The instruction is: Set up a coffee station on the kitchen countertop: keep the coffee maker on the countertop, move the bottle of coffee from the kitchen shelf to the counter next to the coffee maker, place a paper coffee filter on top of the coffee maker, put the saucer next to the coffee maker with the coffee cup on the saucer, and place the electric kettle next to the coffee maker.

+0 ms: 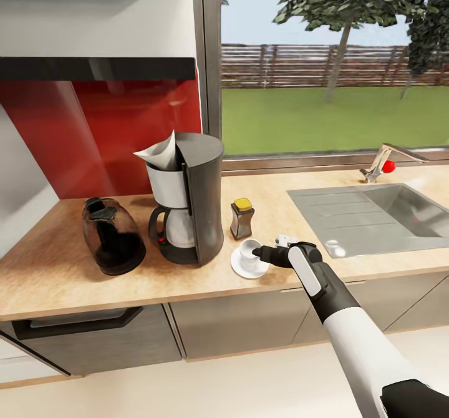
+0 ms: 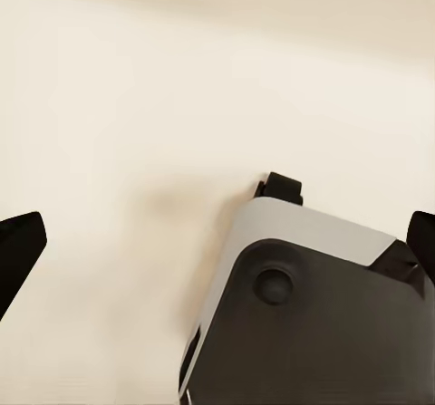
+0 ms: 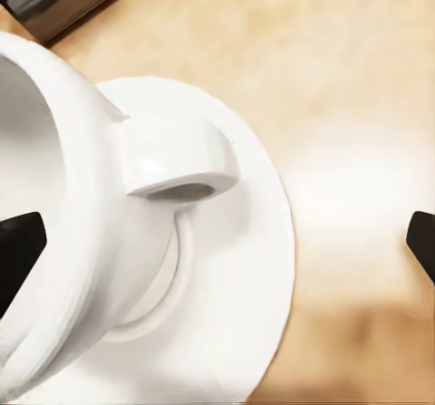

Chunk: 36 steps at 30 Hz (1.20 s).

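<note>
Overhead, the small white ceramic coffee cup (image 1: 251, 249) stands on a round white saucer (image 1: 248, 267) on the pale wooden countertop (image 1: 56, 268), just beside the dark grey coffee maker (image 1: 193, 199); the right gripper (image 1: 256, 255) touches it. Up close, its looped handle (image 3: 177, 165) shows between spread fingertips (image 3: 20, 251). The left gripper (image 2: 217, 251) hangs spread too

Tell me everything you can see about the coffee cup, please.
The coffee cup is plain white, glossy like ceramic, with one loop handle. It stands upright on a white saucer on the wooden countertop, in front of the coffee bottle. The right gripper is at its side; its fingers look spread.
</note>
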Available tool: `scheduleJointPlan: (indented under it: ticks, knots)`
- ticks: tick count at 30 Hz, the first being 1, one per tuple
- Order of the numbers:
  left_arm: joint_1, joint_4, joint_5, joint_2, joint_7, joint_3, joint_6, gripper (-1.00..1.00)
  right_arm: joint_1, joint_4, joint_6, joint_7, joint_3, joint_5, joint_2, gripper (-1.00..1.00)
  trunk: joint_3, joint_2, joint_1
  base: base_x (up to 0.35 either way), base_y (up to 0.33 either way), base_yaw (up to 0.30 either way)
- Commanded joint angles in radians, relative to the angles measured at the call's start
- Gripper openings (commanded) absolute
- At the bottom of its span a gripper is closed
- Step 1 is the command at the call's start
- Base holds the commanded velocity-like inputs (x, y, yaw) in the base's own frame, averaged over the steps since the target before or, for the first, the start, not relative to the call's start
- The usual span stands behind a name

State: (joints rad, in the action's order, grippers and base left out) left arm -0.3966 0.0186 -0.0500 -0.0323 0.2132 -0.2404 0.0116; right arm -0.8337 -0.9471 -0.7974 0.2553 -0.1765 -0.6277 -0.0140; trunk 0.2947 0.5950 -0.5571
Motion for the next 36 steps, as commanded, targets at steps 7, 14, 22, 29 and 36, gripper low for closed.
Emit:
scheduleJointPlan:
  ticks: [7, 14, 22, 29, 36]
  knots:
    - [-0.001, 0.000, -0.005, 0.000, 0.002, 0.000, 0.001, 1.00, -0.001, -0.001, -0.002, 0.010, -0.001, -0.010, 0.000, 1.00, -0.025, -0.048, 0.027, 0.000, 0.000, 0.000]
    - [-0.001, 0.000, -0.005, 0.000, 0.002, 0.000, 0.001, 1.00, -0.001, -0.001, -0.002, 0.010, -0.001, -0.010, 0.000, 1.00, -0.058, -0.097, 0.053, 0.000, 0.000, 0.000]
    - [-0.001, 0.000, -0.005, 0.000, 0.002, 0.000, 0.001, 1.00, -0.001, -0.001, -0.002, 0.010, -0.001, -0.010, 0.000, 1.00, -0.097, -0.153, 0.084, 0.000, 0.000, 0.000]
    - [-0.001, 0.000, -0.005, 0.000, 0.002, 0.000, 0.001, 1.00, -0.001, -0.001, -0.002, 0.010, -0.001, -0.010, 0.000, 1.00, -0.127, -0.195, 0.107, 0.000, 0.000, 0.000]
    - [-0.001, 0.000, -0.005, 0.000, 0.002, 0.000, 0.002, 1.00, -0.001, -0.001, -0.002, 0.010, -0.001, -0.010, 0.000, 1.00, -0.138, -0.195, 0.107, 0.000, 0.000, 0.000]
